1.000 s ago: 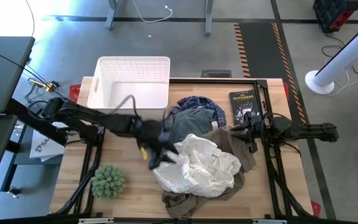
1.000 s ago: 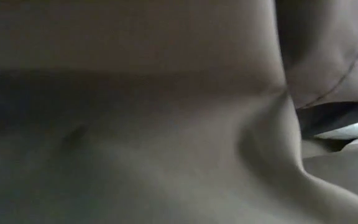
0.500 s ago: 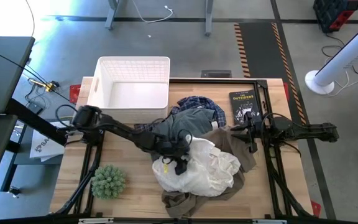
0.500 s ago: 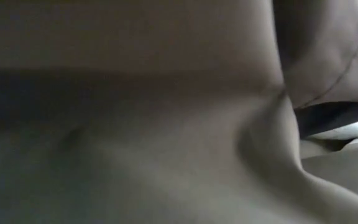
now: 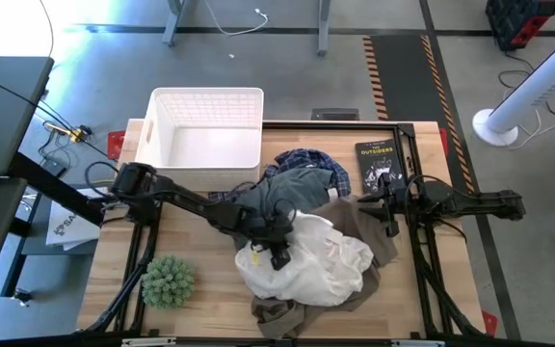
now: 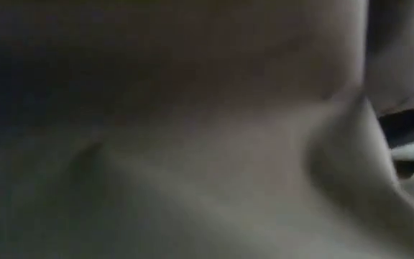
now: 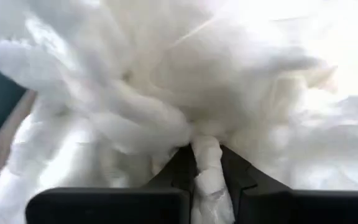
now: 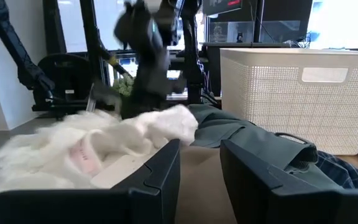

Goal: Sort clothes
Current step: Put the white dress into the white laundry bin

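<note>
The clothes lie heaped at mid-table. A thin white garment [image 5: 311,265] tops a taupe-brown one [image 5: 379,246], with a grey-green T-shirt [image 5: 277,193] and a blue plaid shirt [image 5: 308,160] toward the far side. My left gripper [image 5: 277,247] reaches in from the left and is shut on the white garment [image 7: 135,93]. My right gripper [image 8: 201,171] waits open at the pile's right edge [image 5: 366,200], with nothing between its fingers. Taupe cloth [image 6: 192,144] fills the low view. My left gripper pinches a bunched tuft [image 7: 207,163] of the white garment's left part between its two fingers [image 7: 179,171]. It comes slanting down from the table's left. How many layers it has, I cannot tell. The rest of the garment lies slack on the pile.
A white plastic basket [image 5: 200,130] stands at the far left of the table and shows as a perforated wall [image 8: 297,93] in the right wrist view. A black book [image 5: 379,164] lies far right. A green spiky plant [image 5: 167,280] sits near left.
My left gripper has come down from above the white garment's left part, closed, and now has a tuft of it between its fingers. The garment's left part has bunched up a little. The taupe cloth before the low camera has shifted.
</note>
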`<state>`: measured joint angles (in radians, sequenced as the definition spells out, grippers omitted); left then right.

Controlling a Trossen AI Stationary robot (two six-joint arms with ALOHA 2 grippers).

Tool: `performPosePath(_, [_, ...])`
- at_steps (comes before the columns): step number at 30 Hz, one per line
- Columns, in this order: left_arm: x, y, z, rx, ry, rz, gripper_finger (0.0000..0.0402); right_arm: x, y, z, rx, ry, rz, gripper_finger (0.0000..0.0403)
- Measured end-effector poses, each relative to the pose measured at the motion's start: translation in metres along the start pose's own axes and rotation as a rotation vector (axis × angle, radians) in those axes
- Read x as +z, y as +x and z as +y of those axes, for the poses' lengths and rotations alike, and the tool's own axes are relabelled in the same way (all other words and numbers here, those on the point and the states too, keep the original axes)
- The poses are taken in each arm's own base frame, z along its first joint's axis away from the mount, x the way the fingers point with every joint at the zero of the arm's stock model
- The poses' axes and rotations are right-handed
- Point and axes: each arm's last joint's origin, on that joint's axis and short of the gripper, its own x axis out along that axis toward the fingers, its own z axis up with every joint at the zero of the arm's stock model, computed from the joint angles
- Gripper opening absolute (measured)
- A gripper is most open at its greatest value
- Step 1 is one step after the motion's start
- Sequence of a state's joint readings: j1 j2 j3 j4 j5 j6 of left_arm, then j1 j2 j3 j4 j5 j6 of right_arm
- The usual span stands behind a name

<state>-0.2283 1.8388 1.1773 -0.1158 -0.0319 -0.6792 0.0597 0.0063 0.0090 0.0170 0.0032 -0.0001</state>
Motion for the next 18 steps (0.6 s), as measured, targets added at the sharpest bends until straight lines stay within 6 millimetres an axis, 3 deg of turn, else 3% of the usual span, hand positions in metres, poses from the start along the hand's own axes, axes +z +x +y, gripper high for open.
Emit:
performPosePath(8, [0.062, -0.113, -0.034, -0.162, 0.023, -0.361, 0.0011, 0.000, 0.000, 0.000, 0.000, 0.000, 0.000, 0.0112])
performPosePath(14, [0.115, -0.225, -0.063, -0.213, 0.018, -0.796, 0.0012, 0.000, 0.000, 0.000, 0.000, 0.000, 0.000, 0.0112])
performPosePath(18, [0.146, -0.308, -0.079, -0.083, 0.123, -1.132, 0.0012, 0.000, 0.000, 0.000, 0.000, 0.000, 0.000, 0.0112])
